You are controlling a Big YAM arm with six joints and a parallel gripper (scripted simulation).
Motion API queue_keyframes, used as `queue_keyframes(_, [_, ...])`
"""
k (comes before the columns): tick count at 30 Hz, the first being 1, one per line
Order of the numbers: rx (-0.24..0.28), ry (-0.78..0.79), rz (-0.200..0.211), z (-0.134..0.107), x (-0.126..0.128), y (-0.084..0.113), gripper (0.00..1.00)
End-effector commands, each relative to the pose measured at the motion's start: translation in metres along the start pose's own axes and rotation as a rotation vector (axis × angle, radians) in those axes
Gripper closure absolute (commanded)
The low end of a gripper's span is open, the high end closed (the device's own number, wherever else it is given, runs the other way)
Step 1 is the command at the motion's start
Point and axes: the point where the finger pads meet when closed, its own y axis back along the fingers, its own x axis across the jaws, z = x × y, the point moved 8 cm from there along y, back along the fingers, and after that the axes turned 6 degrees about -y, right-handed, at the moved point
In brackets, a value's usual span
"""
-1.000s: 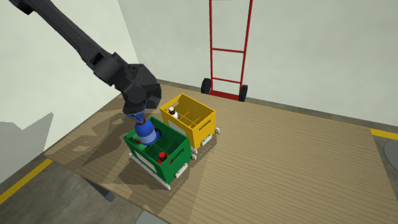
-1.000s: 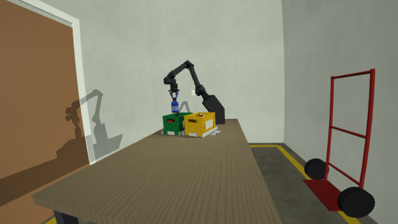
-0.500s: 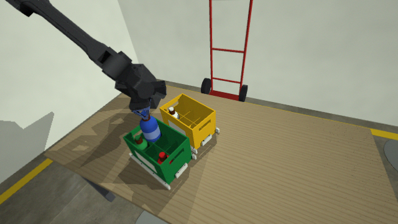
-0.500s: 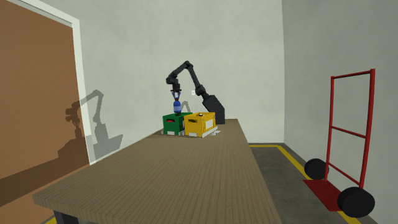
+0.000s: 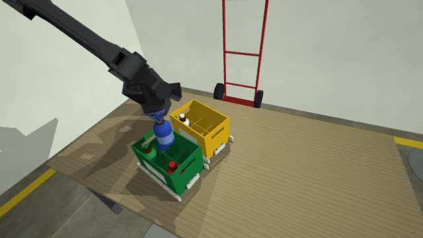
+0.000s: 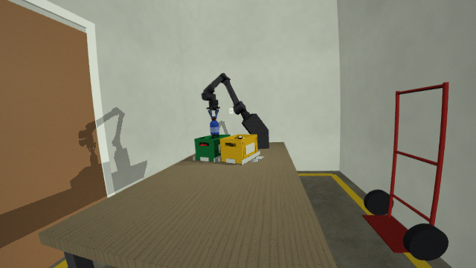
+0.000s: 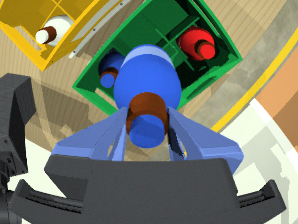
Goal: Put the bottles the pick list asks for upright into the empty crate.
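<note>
One blue bottle [image 5: 164, 133] [image 6: 214, 127] [image 7: 147, 82] upright, cap uppermost, above green crate [image 5: 186, 185] [image 6: 205, 153] [image 7: 82, 85].

the place looked like a workshop or storeroom: yellow lines [image 5: 28, 192] [image 6: 316, 174] marked the grey concrete floor [image 5: 63, 201] [image 6: 323, 201], a red hand truck [image 5: 242, 53] [image 6: 416, 158] stood by plain pale walls [image 5: 330, 59] [image 6: 268, 74], and a brown door [image 6: 44, 104] had a white frame [image 6: 97, 112].

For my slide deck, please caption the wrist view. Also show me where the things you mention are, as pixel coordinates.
The tool [image 7: 147, 113] grips a blue bottle [image 7: 147, 80] by its brown neck above the green crate [image 7: 157, 6].
</note>
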Motion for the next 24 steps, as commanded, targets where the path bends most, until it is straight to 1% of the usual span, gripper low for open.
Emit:
queue_keyframes(1, [-0.023, -0.007, -0.012, 0.009, 0.006, 0.011, 1.00])
queue_keyframes(3, [-0.025, -0.008, -0.014, 0.016, 0.005, 0.011, 1.00])
queue_keyframes(6, [-0.019, -0.003, -0.008, 0.014, 0.017, 0.008, 1.00])
queue_keyframes(8, [-0.019, -0.003, -0.008, 0.014, 0.017, 0.008, 1.00])
queue_keyframes(9, [-0.047, -0.025, -0.032, 0.023, 0.002, 0.021, 1.00])
queue_keyframes(10, [-0.045, -0.023, -0.030, 0.026, 0.004, 0.019, 1.00])
queue_keyframes(11, [-0.053, -0.030, -0.037, 0.026, 0.004, 0.021, 1.00])
queue_keyframes(12, [-0.051, -0.028, -0.034, 0.027, 0.007, 0.020, 1.00])
queue_keyframes(14, [-0.029, -0.010, -0.016, 0.028, 0.019, 0.011, 1.00])
queue_keyframes(16, [-0.019, -0.003, -0.008, 0.027, 0.028, 0.007, 1.00])
queue_keyframes(17, [-0.020, -0.003, -0.008, 0.027, 0.031, 0.007, 1.00])
queue_keyframes(20, [-0.033, -0.014, -0.019, 0.035, 0.027, 0.014, 1.00])
queue_keyframes(23, [-0.021, -0.004, -0.009, 0.034, 0.039, 0.009, 1.00])
queue_keyframes(24, [-0.021, -0.004, -0.009, 0.034, 0.039, 0.009, 1.00])
